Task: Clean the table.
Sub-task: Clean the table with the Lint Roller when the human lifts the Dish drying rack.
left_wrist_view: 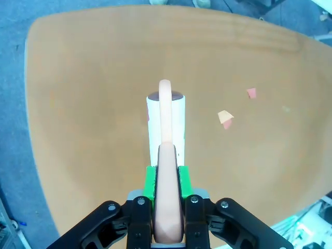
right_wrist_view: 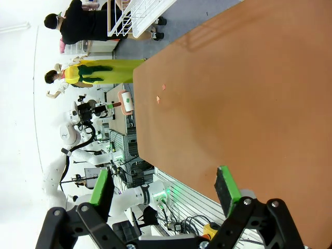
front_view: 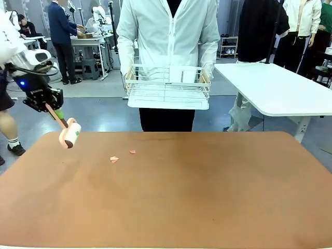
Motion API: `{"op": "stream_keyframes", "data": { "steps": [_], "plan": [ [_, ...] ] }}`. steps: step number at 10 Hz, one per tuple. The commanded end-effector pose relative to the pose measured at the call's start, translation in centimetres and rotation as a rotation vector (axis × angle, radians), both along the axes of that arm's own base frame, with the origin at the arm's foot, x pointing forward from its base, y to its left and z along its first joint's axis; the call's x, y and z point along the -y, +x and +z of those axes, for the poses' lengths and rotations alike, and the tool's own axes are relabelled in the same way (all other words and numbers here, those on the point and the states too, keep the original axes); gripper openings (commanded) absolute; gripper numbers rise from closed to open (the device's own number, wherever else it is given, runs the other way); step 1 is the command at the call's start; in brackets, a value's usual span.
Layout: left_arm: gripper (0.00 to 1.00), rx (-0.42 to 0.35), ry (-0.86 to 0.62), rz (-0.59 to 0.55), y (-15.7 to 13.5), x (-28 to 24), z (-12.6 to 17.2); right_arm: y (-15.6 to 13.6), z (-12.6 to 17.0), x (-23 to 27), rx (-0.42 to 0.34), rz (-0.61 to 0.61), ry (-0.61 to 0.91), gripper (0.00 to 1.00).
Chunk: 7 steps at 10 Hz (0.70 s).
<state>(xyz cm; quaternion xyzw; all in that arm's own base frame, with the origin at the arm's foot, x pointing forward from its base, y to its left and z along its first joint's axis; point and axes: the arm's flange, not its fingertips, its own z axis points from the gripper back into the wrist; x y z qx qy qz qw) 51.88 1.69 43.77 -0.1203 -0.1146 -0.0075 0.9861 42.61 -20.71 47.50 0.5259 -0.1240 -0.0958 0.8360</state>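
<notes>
At the near side, right end effector (right_wrist_view: 163,185) spread, nothing between the pads. Farther left, left end effector (front_view: 56,113) pinching a lint roller (front_view: 70,134) by its pink handle above the terracotta tabletop (front_view: 181,197); contact unclear. Just right, three paper scraps (front_view: 114,159); at the far side, wire basket (front_view: 167,85) held by a person, hands half hidden
</notes>
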Motion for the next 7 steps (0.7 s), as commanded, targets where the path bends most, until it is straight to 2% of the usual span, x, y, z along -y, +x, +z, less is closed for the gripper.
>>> {"op": "stream_keyframes", "data": {
  "steps": [1,4,7],
  "plan": [
    [0.19,-0.042,-0.083,-0.004,1.1,0.4,-1.2,-0.1,0.3,-0.1,0.006,0.002,0.002,1.0],
    [0.19,-0.064,-0.235,-0.042,1.2,-0.1,-5.0,-0.1,0.3,-0.1,0.006,0.002,0.002,1.0],
    [0.19,-0.07,-0.347,-0.053,0.5,-2.0,-7.4,-0.1,0.3,-0.1,0.006,0.002,0.002,1.0]
  ]
}}
